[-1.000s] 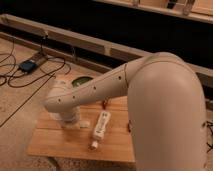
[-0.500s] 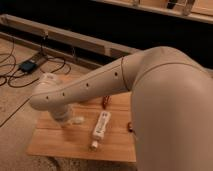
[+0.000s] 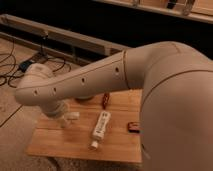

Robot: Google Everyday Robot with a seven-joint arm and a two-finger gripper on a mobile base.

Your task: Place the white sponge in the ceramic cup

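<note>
One risk: shoving the white sponge along the desk instead of gripping it; jaws well above the desk, clenched or released, cannot tell.

Dim warm light, dark background, soft shadows, end effector above wooden table

The jaws hang over the left of the table, the remote lying to their right.
</note>
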